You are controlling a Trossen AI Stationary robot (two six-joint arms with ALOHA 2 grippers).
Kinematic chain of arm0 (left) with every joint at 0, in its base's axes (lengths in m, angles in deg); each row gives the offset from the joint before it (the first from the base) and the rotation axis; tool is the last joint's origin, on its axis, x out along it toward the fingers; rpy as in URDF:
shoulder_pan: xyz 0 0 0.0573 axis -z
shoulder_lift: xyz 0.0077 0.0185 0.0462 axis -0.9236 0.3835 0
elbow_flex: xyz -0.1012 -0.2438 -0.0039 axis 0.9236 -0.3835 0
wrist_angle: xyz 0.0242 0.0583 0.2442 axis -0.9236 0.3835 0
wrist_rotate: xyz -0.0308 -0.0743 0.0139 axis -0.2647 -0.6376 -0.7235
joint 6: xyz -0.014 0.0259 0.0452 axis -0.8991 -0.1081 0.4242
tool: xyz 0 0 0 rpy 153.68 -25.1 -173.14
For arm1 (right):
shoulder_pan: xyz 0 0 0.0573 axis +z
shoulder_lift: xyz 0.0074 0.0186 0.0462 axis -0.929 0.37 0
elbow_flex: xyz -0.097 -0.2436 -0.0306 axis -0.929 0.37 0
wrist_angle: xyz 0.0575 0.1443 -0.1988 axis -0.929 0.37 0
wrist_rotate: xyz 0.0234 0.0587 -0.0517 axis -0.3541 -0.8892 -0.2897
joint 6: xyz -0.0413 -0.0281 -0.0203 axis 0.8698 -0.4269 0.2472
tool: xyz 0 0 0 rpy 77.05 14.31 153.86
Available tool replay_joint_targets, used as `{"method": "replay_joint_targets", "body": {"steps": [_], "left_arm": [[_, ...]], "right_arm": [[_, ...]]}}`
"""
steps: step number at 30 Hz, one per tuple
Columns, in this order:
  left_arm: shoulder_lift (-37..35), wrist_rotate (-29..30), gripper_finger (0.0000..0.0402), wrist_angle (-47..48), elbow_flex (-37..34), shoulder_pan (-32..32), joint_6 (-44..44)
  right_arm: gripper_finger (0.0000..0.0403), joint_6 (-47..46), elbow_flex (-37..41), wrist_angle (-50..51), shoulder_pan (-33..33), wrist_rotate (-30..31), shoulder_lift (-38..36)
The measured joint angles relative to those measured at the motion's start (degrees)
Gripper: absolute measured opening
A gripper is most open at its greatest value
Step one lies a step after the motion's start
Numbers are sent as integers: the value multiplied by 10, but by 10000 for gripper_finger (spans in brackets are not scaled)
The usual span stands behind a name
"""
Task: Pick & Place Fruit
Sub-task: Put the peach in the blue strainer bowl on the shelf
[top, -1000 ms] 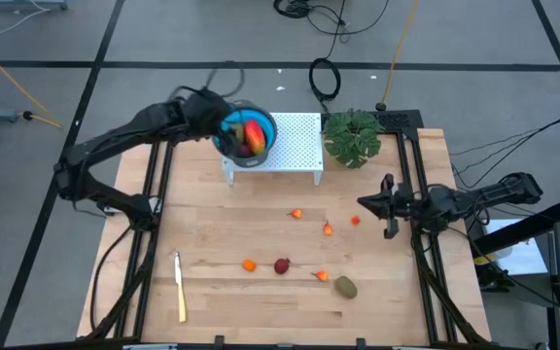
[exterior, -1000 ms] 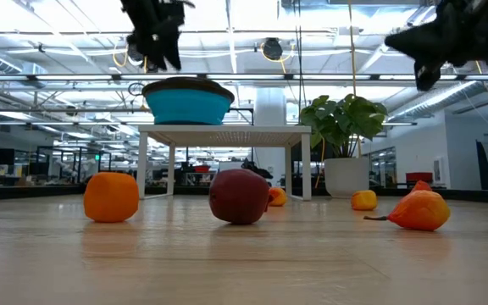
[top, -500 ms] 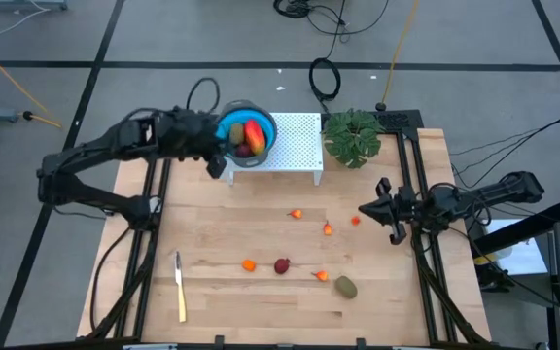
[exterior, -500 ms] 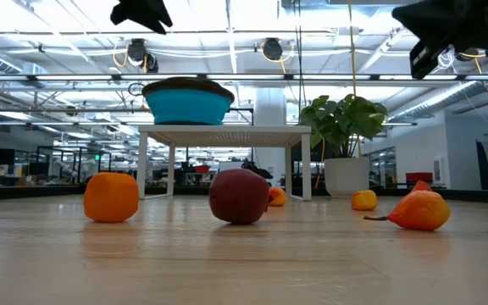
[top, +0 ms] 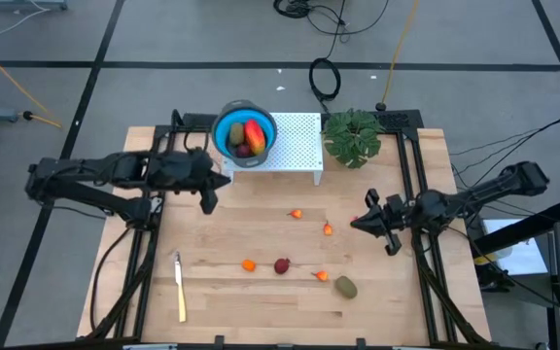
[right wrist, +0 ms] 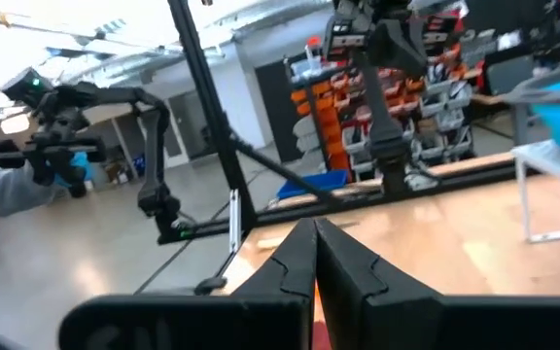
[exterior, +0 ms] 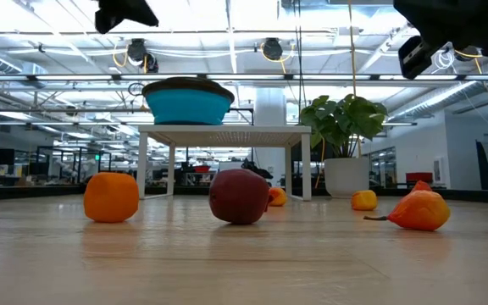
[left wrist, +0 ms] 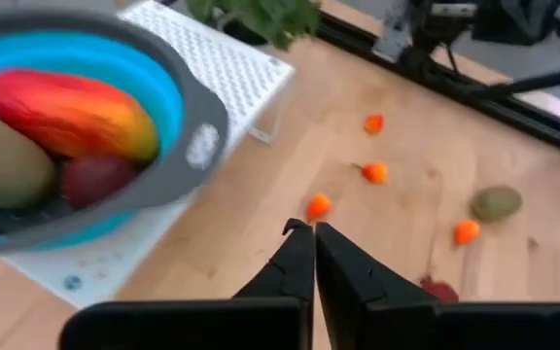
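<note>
Overhead and level views of a wooden tabletop [top: 261,209] with two dark arms. The left pincer [top: 208,198] hangs over the tabletop's left part, just in front of a white perforated stand [top: 295,146]; its fingers are pressed together and carry nothing, as the left wrist view confirms [left wrist: 313,255]. The right pincer [top: 389,227] hangs over the right part of the tabletop, fingers likewise pressed together and empty [right wrist: 313,255].

A blue bowl [top: 224,131] sits on the stand's left end. It contains the oblong red-orange-yellow fruit [top: 253,131], an olive-brown oval [top: 235,131] and a dark red ball [top: 245,150].

Loose on the tabletop lie a second dark red ball [top: 282,265], a second olive-brown oval [top: 345,287] and small orange pieces [top: 249,264], spread between the middle and the right front. A cream-yellow knife [top: 180,286] lies at left front. A leafy green plant [top: 352,136] stands beside the stand's right end.
</note>
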Motion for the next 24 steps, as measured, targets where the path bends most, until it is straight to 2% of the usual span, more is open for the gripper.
{"method": "replay_joint_targets", "body": {"steps": [4,7,15,24], "left_arm": [[-47,2,2,-65,-70,18,-4],[-85,2,9,-124,-124,25,-9],[-175,1,3,-193,-243,42,18],[-291,-3,4,-195,-321,47,65]], "right_arm": [[0,6,-30,5,11,3,39],[0,19,-68,32,15,17,70],[0,21,-198,226,15,34,157],[0,7,-312,415,15,63,244]]}}
